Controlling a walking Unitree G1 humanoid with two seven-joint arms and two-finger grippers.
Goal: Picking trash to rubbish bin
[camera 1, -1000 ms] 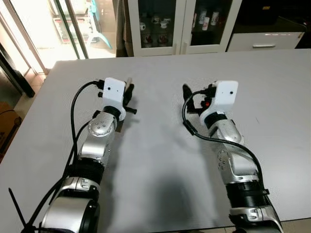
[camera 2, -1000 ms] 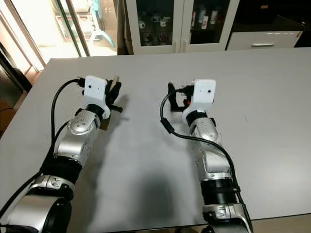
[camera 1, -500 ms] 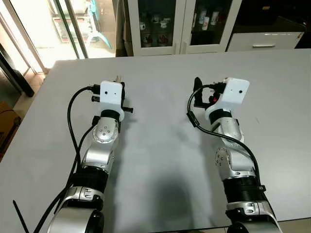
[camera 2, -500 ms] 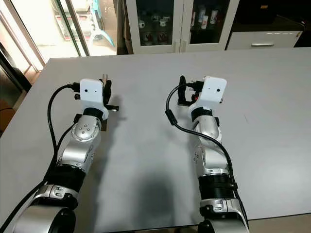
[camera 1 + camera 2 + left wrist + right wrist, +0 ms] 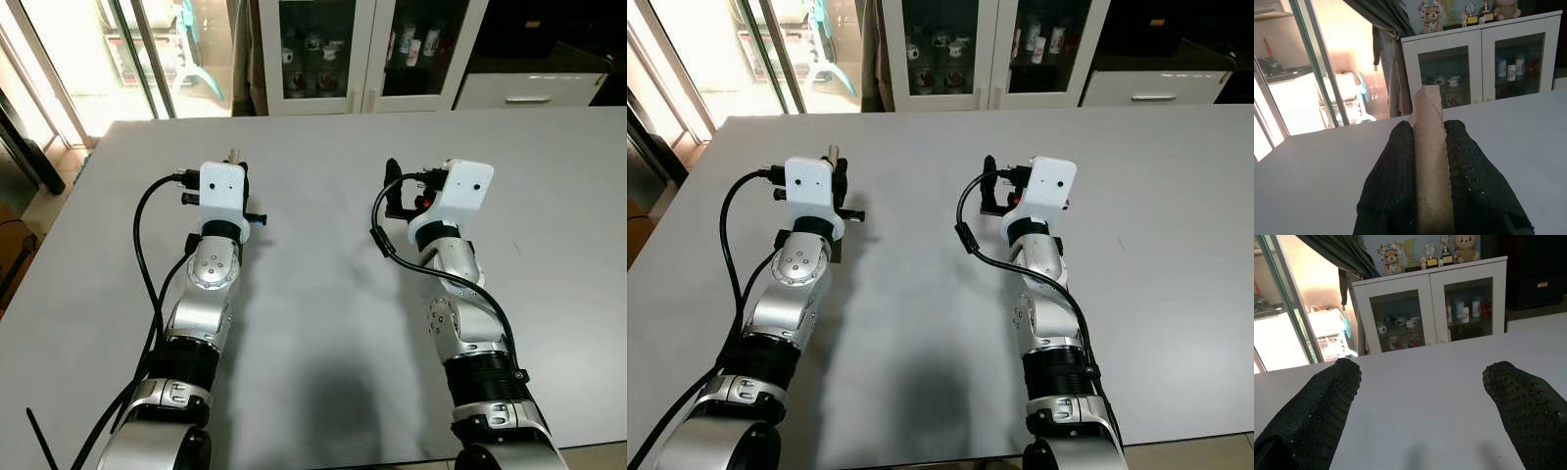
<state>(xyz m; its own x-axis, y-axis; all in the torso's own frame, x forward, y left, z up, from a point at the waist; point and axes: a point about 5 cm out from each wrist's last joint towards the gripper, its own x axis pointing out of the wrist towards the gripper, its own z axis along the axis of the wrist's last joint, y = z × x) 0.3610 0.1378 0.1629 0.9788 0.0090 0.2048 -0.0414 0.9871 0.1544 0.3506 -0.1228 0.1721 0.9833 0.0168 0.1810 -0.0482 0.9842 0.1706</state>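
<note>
My left gripper [image 5: 1427, 147] is shut on a brown cardboard tube [image 5: 1429, 161], which stands up between the two black fingers. In the left eye view the tube's tip [image 5: 233, 155] peeks out past the white wrist camera block, above the grey table [image 5: 313, 313]. My right gripper [image 5: 1422, 382] is open, its fingers [image 5: 1327, 396] wide apart with nothing between them. It is held above the table's middle, level with the left one [image 5: 392, 181].
A white glass-door cabinet [image 5: 362, 49] with cups stands beyond the table's far edge. Glass sliding doors [image 5: 127, 59] are at the far left, a white drawer unit [image 5: 529, 86] at the far right. The table's near edge runs just under both arms.
Both arms have shifted only slightly over the table. The left gripper still holds the tube.
</note>
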